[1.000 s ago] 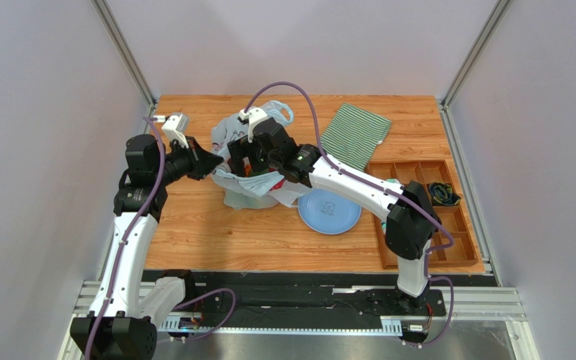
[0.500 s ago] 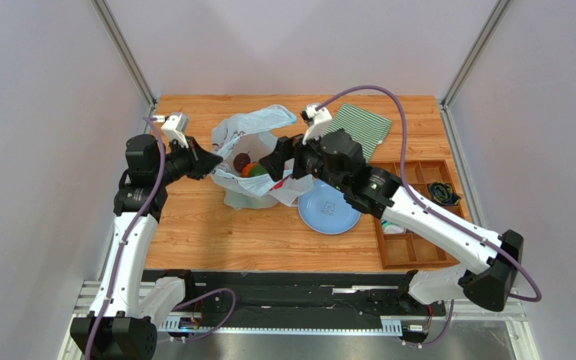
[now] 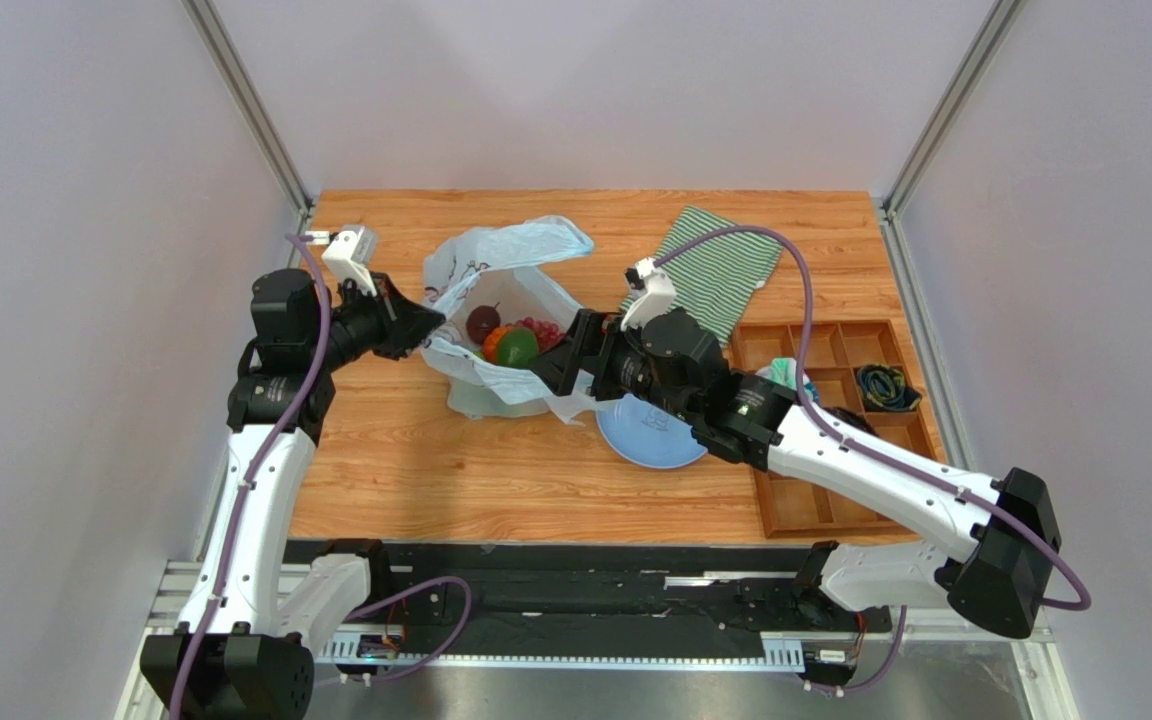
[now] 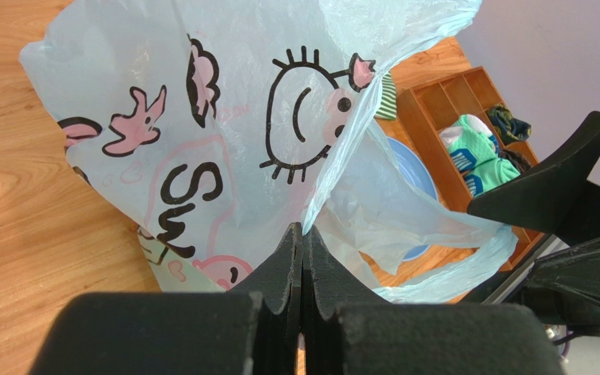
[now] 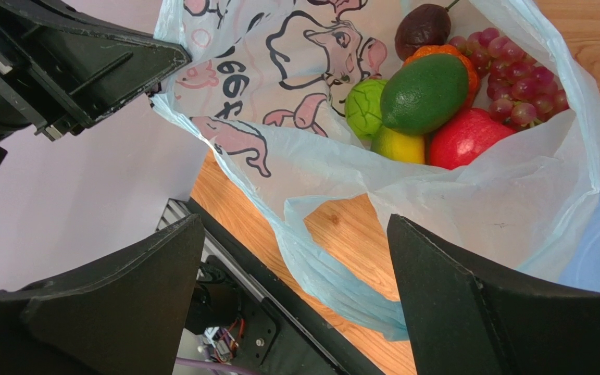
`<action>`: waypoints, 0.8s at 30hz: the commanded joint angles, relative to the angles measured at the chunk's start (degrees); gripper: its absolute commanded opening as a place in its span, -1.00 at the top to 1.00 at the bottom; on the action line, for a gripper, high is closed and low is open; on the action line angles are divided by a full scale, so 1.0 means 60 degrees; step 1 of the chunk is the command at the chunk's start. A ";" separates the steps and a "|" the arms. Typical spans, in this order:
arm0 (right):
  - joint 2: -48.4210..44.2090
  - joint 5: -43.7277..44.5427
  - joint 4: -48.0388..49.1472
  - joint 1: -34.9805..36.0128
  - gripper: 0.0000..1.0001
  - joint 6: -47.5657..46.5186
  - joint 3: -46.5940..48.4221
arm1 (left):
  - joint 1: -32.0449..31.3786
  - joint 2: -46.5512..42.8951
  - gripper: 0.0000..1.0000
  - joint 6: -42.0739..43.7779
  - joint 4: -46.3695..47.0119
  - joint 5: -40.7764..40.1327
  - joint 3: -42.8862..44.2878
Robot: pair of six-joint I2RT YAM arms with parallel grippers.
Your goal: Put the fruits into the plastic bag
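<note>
Small red, green, orange and purple fruits (image 5: 428, 94) are lying inside the translucent pale blue cartoon-printed plastic bag (image 3: 522, 243). None is showing outside it, so filling is looking finished. The left gripper (image 4: 301, 238) is pinching the bag's rim, and the right gripper (image 5: 291, 226) is hovering beside the bag, wide open and empty.

Top external: I look down from high behind both arm bases, far enough back to hold the whole table (image 3: 387, 465).
Left wrist: I look along the left gripper (image 4: 301, 234), pressed close against the plastic bag (image 4: 201, 117), facing the blue plate (image 4: 424, 176) and wooden tray (image 4: 436, 98) beyond.
Right wrist: I look through the right gripper (image 5: 291, 226) down into the bag's mouth, near the fruits (image 5: 424, 94) (left gripper top left).
Shared: all three views catch the bag and plate.
</note>
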 commanded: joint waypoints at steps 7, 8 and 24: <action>0.0906 0.0295 0.0424 0.0211 -0.78 -0.0823 0.0509 | 0.0083 -0.0233 1.00 -0.0014 0.0221 -0.0049 0.0091; 0.0863 0.0485 0.0467 0.0313 -0.78 -0.1220 0.0436 | 0.0069 -0.0233 1.00 -0.0014 0.0206 -0.0049 0.0091; 0.0656 0.1380 -0.0468 0.0695 -0.39 -0.6101 0.0009 | 0.0069 -0.0189 1.00 -0.0014 0.0221 -0.0049 0.0091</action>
